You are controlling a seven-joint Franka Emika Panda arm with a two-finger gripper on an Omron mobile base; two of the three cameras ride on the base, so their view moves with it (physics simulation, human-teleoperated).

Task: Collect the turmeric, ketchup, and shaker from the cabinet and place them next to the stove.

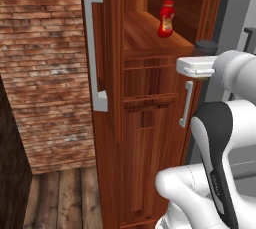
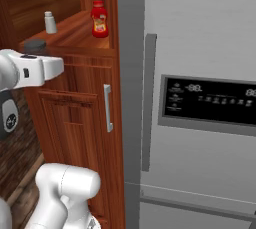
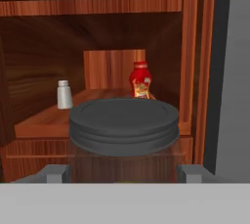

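The turmeric (image 3: 123,135) appears in the hand view as a clear glass jar topped by a broad, dark grey, ridged lid; the wood of the cabinet (image 3: 195,61) shows through its glass wall. The jar sits directly between the two grey finger tips (image 3: 53,173) of the gripper (image 3: 122,174), one tip at each side of the glass. The jaws stand wide, set around the jar; whether the pads actually press on the glass cannot be told. In the left base view the dark lid (image 1: 205,47) rises just above the white hand, at the front edge of the shelf niche.

Beyond the jaws, farther back on the cabinet shelf, stand the ketchup (image 3: 140,80), a red squeeze bottle with a red cap and yellowish label, slightly to the right, and the shaker (image 3: 64,94), a pale grey-white cylinder with a narrower cap, to the left. The two stand well apart from each other and from the jar.
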